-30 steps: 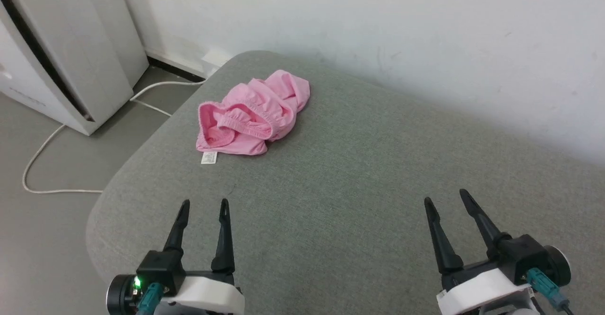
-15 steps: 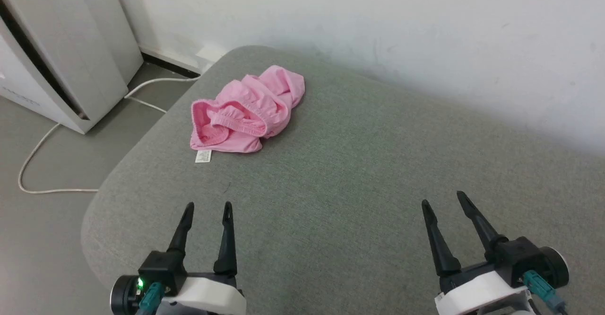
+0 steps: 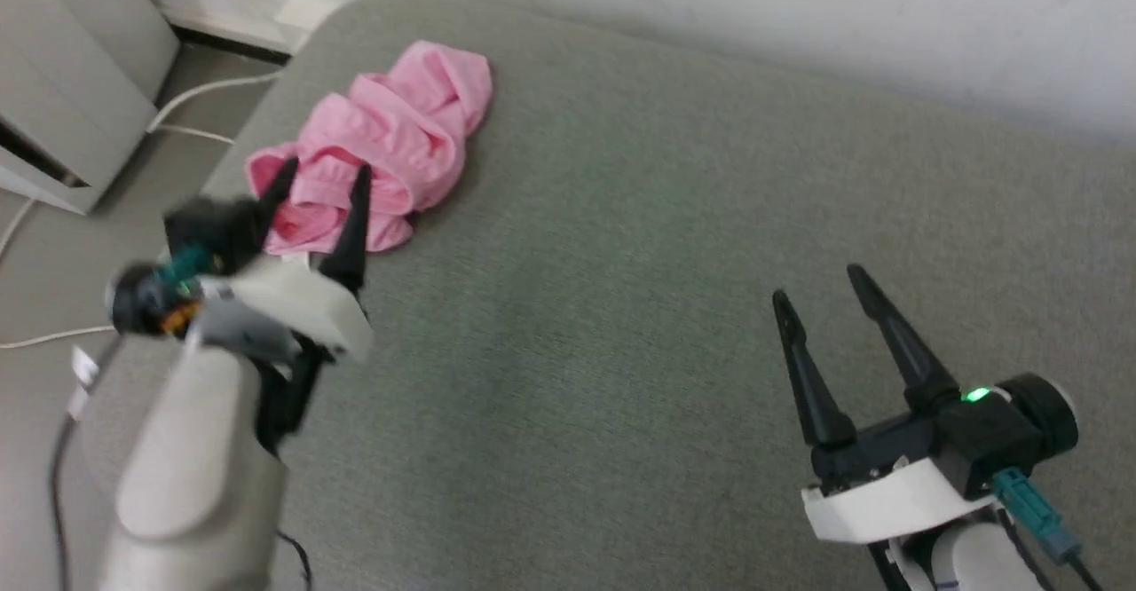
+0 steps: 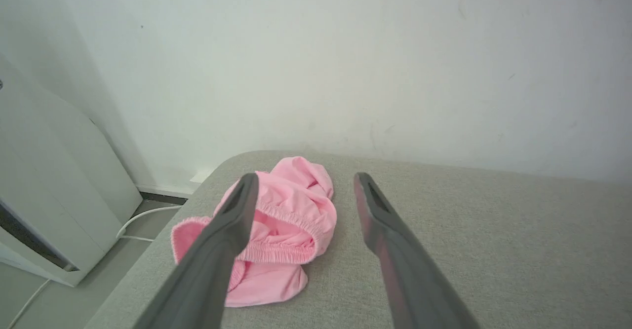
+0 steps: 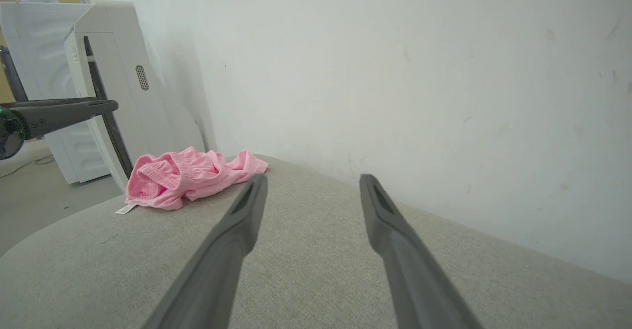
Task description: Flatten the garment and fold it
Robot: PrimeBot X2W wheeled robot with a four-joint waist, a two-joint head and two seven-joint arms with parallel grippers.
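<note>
This is a plain indoor room with a domestic feel; whether it is a home or a test room cannot be told. A grey woven-fabric upholstered seat (image 3: 621, 218) fills the lower frame, set against a scuffed white painted wall (image 4: 345, 72). At the upper left stands a white floor-standing appliance (image 5: 123, 47) with a vent grille, and a 2nd white unit (image 5: 34, 47) stands behind it. A white cable (image 3: 232, 81) trails over the smooth grey floor (image 5: 44, 205).

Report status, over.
Left pincer open, raised, aimed at garment. Right pincer open, over cushion. Garment crumpled, untouched. Nothing in between.

White right end effector (image 3: 816, 284), black fingers (image 3: 899, 341)
</note>
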